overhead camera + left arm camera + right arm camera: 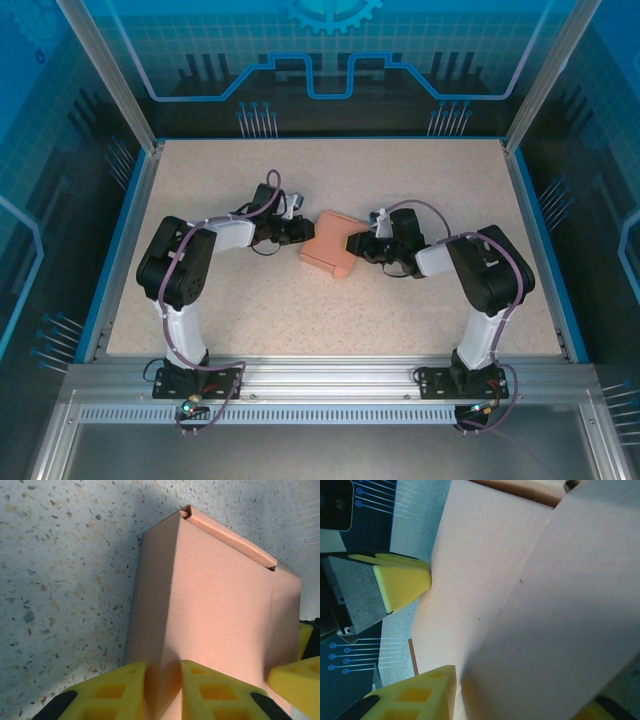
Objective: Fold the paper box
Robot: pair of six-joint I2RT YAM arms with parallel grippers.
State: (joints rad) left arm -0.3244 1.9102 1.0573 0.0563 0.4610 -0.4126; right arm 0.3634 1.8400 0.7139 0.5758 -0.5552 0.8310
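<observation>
**Left gripper (161,666) pinching paper box (210,605) corner, right one unclear**

Left wrist view: own yellow fingers (215,695) sat at 6 o'clock, nearly together. They were clamped on a folded corner ridge of the salmon box, with cardboard filling the narrow gap. The box rose from there toward 12, closed up, its top flap (230,535) tucked along the far edge. Speckled table (60,580) showed from 9 round to 12. A second yellow fingertip (300,680), the right gripper's, was against the box side at 4 o'clock.

Right wrist view: one own finger (415,697) was at 7 o'clock, touching a box panel (485,580). A sliver of the other showed at 5 o'clock. A pale cardboard panel spanned the space between them, so the right gripper (520,690) stood partly open around the box. Couldn't tell whether it was actually clamped or just straddling. The left gripper's yellow tip (402,582), on its grey body, met the box edge at 9 o'clock.

Top view: the box (328,248) lay at table (330,320) centre. The left gripper (300,232) was at its 9 o'clock and the right gripper (357,243) at its 3 o'clock, both touching it. Both arms were bent inward from bases (195,380) at the 6 o'clock edge.
</observation>
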